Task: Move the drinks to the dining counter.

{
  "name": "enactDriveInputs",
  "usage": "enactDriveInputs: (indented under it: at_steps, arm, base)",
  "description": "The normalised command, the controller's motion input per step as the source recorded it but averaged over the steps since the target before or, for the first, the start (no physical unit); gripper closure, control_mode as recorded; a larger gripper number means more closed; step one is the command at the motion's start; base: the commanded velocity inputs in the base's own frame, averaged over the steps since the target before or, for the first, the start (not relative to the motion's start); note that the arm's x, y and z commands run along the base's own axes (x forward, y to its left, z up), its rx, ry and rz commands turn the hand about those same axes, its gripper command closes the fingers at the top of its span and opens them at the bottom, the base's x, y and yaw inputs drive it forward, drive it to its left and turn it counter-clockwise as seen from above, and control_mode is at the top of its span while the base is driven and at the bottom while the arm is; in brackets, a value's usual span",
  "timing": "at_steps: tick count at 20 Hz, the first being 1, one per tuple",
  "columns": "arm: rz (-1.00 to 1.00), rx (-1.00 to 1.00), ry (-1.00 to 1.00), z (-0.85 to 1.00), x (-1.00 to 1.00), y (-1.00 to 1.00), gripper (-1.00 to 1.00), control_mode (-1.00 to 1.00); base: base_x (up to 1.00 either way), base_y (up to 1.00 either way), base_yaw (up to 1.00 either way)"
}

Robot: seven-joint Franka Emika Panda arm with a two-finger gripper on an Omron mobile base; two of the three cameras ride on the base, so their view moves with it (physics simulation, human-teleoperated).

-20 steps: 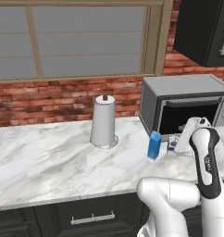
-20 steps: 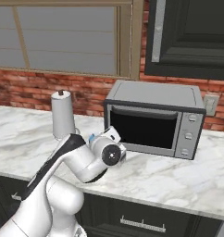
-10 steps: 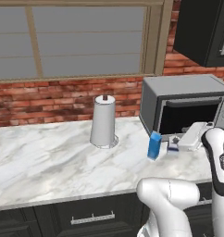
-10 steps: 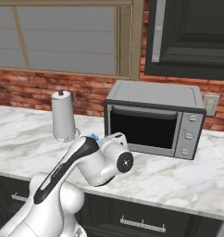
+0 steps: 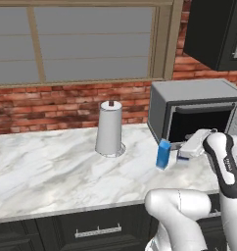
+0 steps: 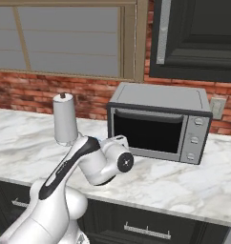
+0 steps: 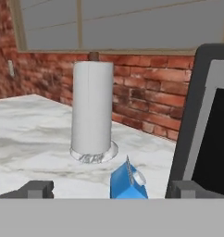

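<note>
The gripper (image 7: 109, 190) is standing wide open and holding nothing, lining up on the blue carton (image 5: 163, 154) beside the microwave (image 5: 199, 110), probably for grasping it

white paper towel roll (image 5: 109, 128) on marble counter (image 5: 47, 166), grey microwave (image 6: 158, 122) beside it

- A red brick wall (image 5: 57, 105) is running behind a white marble tabletop (image 5: 52, 166).
- A wood-framed window (image 5: 86, 41) is sitting above it.
- Dark cabinets (image 6: 198, 38) are hanging overhead; dark drawers (image 5: 91, 228) are sitting below.
</note>
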Motion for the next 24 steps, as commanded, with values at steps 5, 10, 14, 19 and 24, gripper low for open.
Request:
enactDriveInputs:
  at_steps: [5,10,14,19,24]
  arm:
    - [0.00,0.00,0.07,-0.35,0.26,0.11,-1.00,-1.00]
    - [0.00,0.00,0.03,-0.27,0.28,0.08,-1.00,-1.00]
    - [0.00,0.00,0.03,-0.18,0.33,0.01,-1.00,-1.00]
    - [0.00,0.00,0.02,-0.17,0.29,0.00,-1.00,-1.00]
    - [0.00,0.00,0.03,-0.23,0.27,0.00,-1.00,-1.00]
  base:
    - [0.00,0.00,0.00]
    - [0.00,0.00,0.00]
    - [0.00,0.00,0.00]
    - [0.00,0.00,0.00]
    - [0.00,0.00,0.00]
